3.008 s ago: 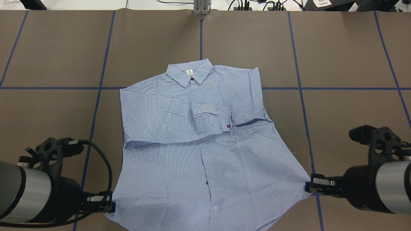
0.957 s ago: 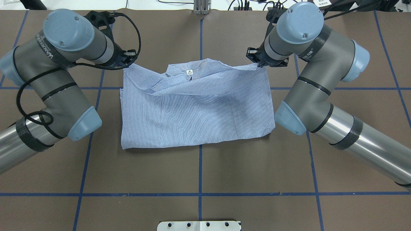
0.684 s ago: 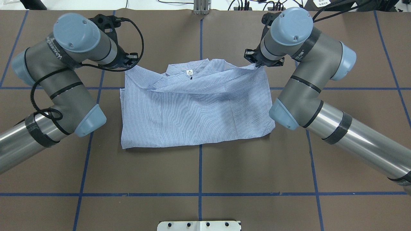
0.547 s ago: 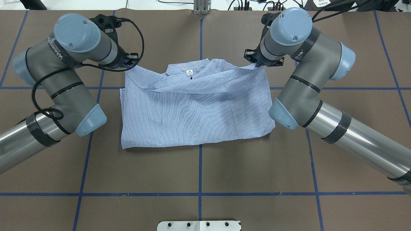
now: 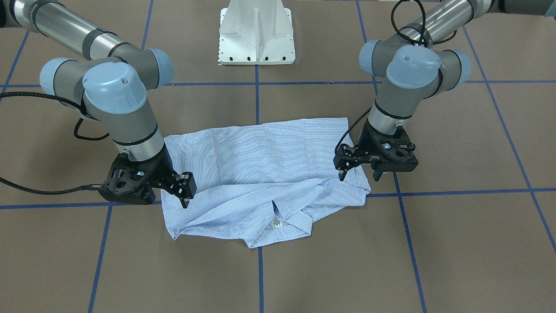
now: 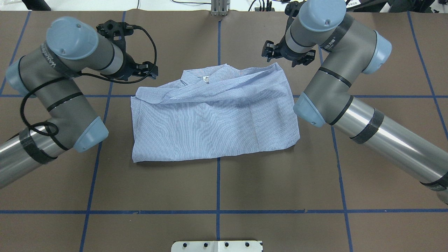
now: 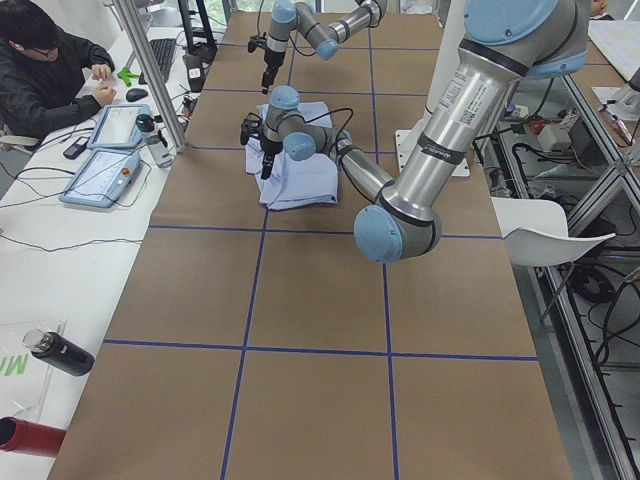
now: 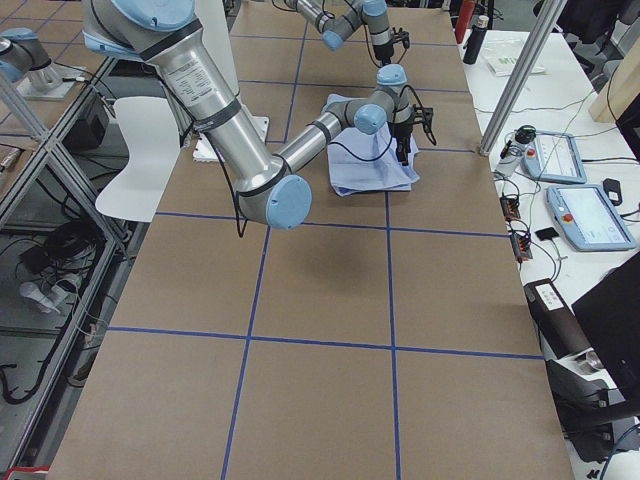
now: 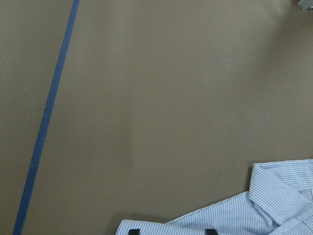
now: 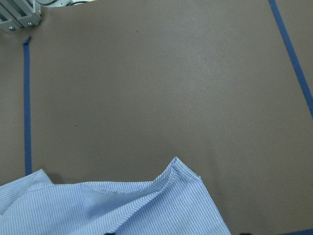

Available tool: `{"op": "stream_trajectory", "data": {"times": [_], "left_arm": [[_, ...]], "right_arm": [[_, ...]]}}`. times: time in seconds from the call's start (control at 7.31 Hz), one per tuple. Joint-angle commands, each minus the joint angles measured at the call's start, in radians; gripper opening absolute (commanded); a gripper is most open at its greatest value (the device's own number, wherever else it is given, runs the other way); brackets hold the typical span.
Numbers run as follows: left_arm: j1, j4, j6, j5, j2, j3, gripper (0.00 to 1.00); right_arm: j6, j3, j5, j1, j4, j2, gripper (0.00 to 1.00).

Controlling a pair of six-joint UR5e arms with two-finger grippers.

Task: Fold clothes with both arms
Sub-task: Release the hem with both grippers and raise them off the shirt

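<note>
The light blue striped shirt point(image 6: 213, 119) lies folded in half on the brown table, its hem edge drawn up to the collar with the white label point(image 6: 206, 79). It also shows in the front view point(image 5: 260, 165). My left gripper point(image 6: 151, 71) is open and empty, just above and outside the shirt's far left corner. My right gripper point(image 6: 285, 57) is open and empty, just beyond the far right corner. In the front view the left gripper point(image 5: 359, 173) hangs open over the shirt's corner. The left wrist view shows the shirt's edge point(image 9: 274, 210) and the right wrist view its corner point(image 10: 98, 210).
The white pedestal base point(image 5: 256, 34) stands at the robot's edge of the table. Blue tape lines point(image 6: 217, 182) cross the brown table. A metal bracket point(image 6: 219, 8) sits at the far edge. An operator point(image 7: 45, 70) sits beside the table with tablets.
Both grippers carried the hem from the near edge up to the collar. In the last half second they opened, let go of the corners and rose; the cloth settled flat.
</note>
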Motion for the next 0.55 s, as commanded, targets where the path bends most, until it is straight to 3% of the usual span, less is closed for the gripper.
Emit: {"op": "stream_trajectory", "data": {"times": [0.0, 0.14, 0.27, 0.41], "left_arm": [[0.01, -0.045, 0.003, -0.085, 0.128, -0.119, 1.0], [0.045, -0.146, -0.014, -0.087, 0.244, -0.17, 1.0], [0.115, -0.33, -0.066, -0.075, 0.356, -0.178, 1.0], [0.173, -0.445, -0.155, -0.026, 0.401, -0.173, 1.0]], "right_arm": [[-0.003, 0.061, 0.035, 0.005, 0.0, -0.031, 1.0], [-0.049, 0.095, 0.056, 0.007, 0.0, -0.074, 1.0], [-0.128, 0.124, 0.061, 0.019, -0.001, -0.114, 1.0], [-0.198, 0.141, 0.091, 0.051, 0.0, -0.149, 1.0]]}}
